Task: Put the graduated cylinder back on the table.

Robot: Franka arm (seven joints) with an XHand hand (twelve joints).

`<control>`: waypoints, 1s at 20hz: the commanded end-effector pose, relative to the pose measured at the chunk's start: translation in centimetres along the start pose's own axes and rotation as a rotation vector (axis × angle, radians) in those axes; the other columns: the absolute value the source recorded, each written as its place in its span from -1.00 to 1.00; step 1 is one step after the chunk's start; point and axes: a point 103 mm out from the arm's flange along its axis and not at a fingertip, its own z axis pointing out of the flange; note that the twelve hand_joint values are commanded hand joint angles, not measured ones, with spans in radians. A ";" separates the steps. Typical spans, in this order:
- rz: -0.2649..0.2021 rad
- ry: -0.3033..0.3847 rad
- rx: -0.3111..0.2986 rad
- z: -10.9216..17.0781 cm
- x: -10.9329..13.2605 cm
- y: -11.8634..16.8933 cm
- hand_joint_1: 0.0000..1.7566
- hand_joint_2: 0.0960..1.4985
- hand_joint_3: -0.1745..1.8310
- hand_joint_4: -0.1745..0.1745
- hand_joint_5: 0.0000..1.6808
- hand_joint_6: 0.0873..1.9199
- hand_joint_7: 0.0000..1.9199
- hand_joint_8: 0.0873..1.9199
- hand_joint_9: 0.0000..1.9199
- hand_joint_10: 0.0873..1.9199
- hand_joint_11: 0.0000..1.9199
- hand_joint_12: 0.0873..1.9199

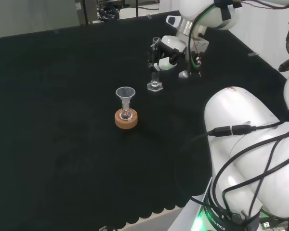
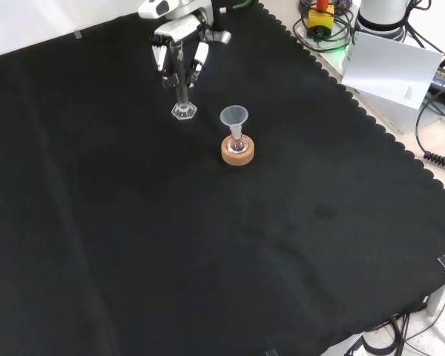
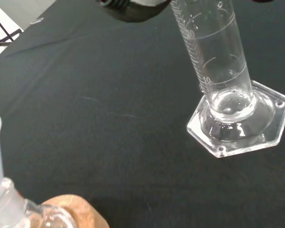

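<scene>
Cork stand (image 3: 71, 213) close by, your hand (image 2: 179, 46) grips the graduated cylinder (image 2: 182, 93), base apparently on the table (image 2: 208, 245); next, carry it further from the stand.

I see bare cloth (image 2: 208, 259) on nearly every side. The one obstacle is the funnel (image 2: 234, 117) in its flask on the cork ring (image 2: 237, 152), near the cylinder (image 2: 182, 100).

A clear funnel (image 1: 125, 93) is sitting in what looks like a small flask (image 1: 126, 114), which is resting on a cork ring (image 1: 126, 120).
</scene>
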 end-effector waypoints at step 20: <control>-0.010 -0.042 0.071 3.4 -2.6 4.5 0.28 0.45 -0.82 -0.45 0.18 -0.02 0.40 -0.79 0.59 -1.00 0.44 -0.36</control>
